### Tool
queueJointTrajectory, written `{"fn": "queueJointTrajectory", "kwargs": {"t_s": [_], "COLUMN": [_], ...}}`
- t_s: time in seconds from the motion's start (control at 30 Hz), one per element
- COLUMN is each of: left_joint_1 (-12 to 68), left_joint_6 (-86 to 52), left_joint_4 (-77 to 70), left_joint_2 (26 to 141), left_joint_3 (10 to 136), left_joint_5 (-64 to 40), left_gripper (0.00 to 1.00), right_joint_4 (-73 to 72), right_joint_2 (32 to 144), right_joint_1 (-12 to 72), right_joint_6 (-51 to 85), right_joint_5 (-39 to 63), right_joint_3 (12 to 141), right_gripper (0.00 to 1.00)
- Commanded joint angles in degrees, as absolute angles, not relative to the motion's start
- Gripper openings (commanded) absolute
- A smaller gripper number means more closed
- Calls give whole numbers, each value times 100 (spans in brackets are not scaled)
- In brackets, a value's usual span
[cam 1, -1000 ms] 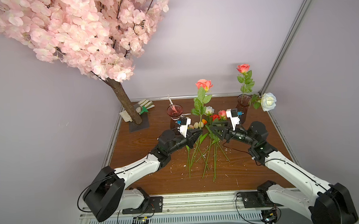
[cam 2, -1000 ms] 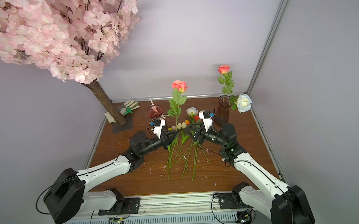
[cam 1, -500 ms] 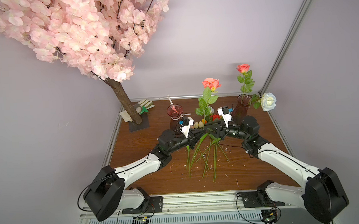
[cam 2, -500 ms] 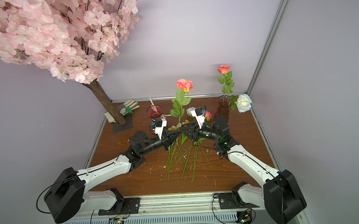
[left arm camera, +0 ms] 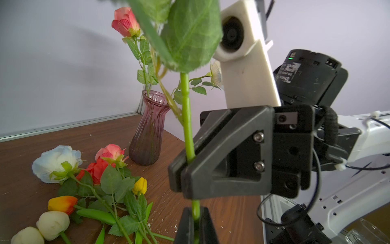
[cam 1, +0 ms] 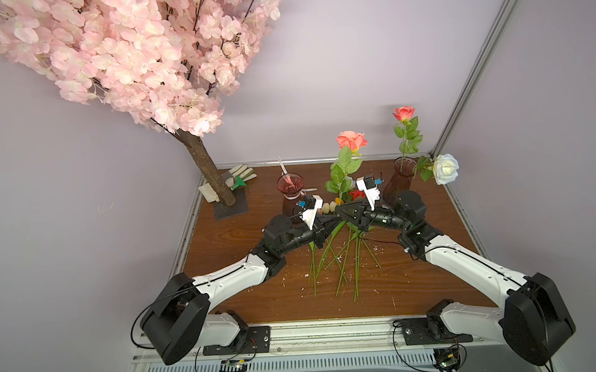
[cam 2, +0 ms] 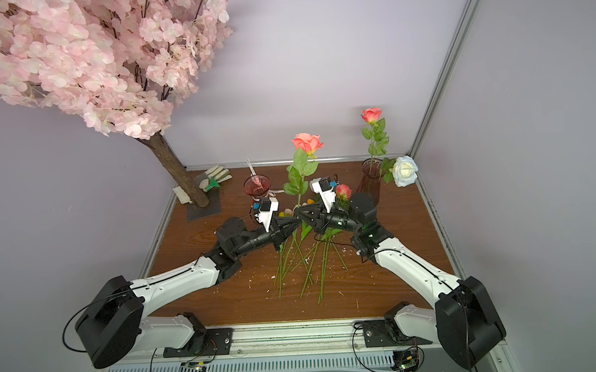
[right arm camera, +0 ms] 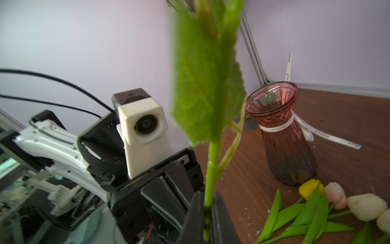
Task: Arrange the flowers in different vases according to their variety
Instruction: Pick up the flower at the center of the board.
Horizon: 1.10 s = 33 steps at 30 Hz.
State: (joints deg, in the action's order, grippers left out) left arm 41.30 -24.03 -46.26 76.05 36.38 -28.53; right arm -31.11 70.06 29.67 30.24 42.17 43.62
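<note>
— What are your fingers doing right now?

— My right gripper (left arm camera: 187,162) is clamping the green stem of a coral-pink rose (cam 1: 345,158), with its jaws pressing tight on it. My left gripper (left arm camera: 195,221) is sitting just beside it, farther from the leaves, and the same stem is running between its fingers (left arm camera: 185,228). Those are pinching the stem too.

— And where is that rose standing?

— It is standing upright over the middle of the tabletop (cam 1: 229,239), bloom uppermost. It is between the two vases and touching neither, and both my arms are meeting at it in both top views.

— What are the vases holding?

— The plain purple vase (cam 1: 399,183), near the far right corner, is carrying an upright red-pink rose (cam 1: 404,113). A white rose (cam 1: 445,168) is also leaning out over its rim. The ribboned vase (right arm camera: 285,143) is standing beyond my left gripper, with its pale ribbon trailing onto the wood.

— And the other flowers?

— They are lying loose on the tabletop between the vases. There is a second white rose (left arm camera: 56,162), a small coral rose (left arm camera: 110,152) and a red bloom (left arm camera: 95,169). There are also a yellow tulip (left arm camera: 140,186), an orange tulip (left arm camera: 62,203) and cream tulips (left arm camera: 52,225). Their stems are fanning back toward my bases.
</note>
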Motion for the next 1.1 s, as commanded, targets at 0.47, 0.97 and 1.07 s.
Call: {"fn": "queueJointTrajectory", "kwargs": {"t_s": [0.47, 0.97, 1.07], "left_joint_1": [4182, 4183, 4182], "left_joint_6": [-2076, -1674, -1670], "left_joint_4": [-3312, -3584, -3619], "left_joint_2": [5825, 5309, 5326], "left_joint_3": [2677, 2216, 2198], "left_joint_5": [1357, 1575, 1558], "left_gripper": [99, 99, 99], "right_joint_4": [-448, -370, -73], "right_joint_2": [6297, 7743, 8015], "right_joint_1": [2980, 2773, 2545], "right_joint_6": [432, -1539, -1429], "right_joint_5": [-587, -3655, -3619], "right_joint_3": [7085, 9792, 10044], "right_gripper": [0, 0, 0]}}
